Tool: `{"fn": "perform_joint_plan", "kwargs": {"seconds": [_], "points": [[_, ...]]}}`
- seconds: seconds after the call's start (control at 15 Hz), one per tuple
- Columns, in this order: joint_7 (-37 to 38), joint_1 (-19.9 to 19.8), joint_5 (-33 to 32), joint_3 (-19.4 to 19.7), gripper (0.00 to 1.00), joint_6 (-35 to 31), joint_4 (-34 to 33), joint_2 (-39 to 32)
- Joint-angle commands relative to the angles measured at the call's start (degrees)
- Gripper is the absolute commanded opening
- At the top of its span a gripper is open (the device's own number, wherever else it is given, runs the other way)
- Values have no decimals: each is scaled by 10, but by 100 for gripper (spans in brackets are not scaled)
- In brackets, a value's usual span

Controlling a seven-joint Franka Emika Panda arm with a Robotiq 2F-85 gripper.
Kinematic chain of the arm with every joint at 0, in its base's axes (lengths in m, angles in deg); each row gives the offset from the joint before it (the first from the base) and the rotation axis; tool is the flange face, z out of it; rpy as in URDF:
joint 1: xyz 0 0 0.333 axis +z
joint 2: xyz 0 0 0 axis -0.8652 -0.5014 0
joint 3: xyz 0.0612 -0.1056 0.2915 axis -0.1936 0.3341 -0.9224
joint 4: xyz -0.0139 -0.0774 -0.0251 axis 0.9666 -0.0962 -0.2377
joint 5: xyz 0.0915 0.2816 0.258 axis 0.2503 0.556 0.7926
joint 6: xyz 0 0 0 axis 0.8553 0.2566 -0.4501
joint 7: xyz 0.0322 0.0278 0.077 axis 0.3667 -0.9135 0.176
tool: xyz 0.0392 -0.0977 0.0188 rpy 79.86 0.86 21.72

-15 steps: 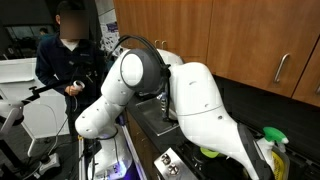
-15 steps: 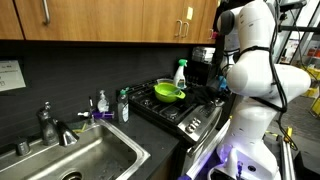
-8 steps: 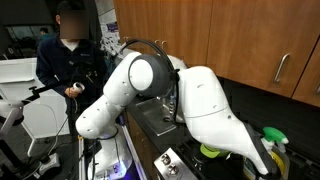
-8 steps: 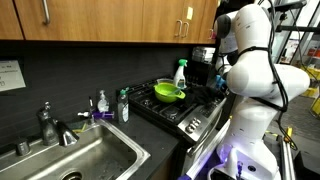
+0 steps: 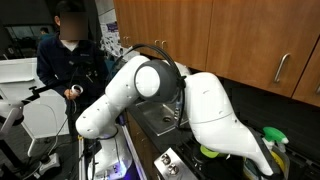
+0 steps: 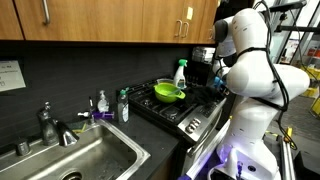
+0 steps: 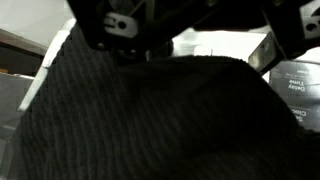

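Nearest thing: dark ribbed material [image 7: 150, 120], dead ahead of the pincer [image 7: 195, 30] and filling the wrist view. It is a cloth, and we see no long axis to line up on. Pincer jaws stand wide apart with nothing between them; contact with the material isn't visible. The stove's dark control panel [image 7: 296, 85] sits just off one finger's side. Further out, the green bowl [image 6: 168, 92] is on the stove [image 6: 195, 110] with the spray bottle [image 6: 180, 72] behind it, both off from the pincer toward the sink [image 6: 85, 150].
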Motion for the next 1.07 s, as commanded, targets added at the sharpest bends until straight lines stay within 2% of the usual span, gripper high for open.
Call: {"fn": "perform_joint_plan", "kwargs": {"seconds": [0.0, 0.47, 0.53, 0.6, 0.87, 1.0], "points": [[47, -1, -36, 0, 100, 19, -20, -20], [80, -6, -73, -6, 100, 41, -34, -30], [80, -8, -75, -6, 81, 43, -36, -30], [82, -9, -78, -7, 73, 43, -37, -31], [84, -13, -86, -6, 52, 49, -39, -26], [83, -15, -86, -7, 36, 47, -43, -25]]}}
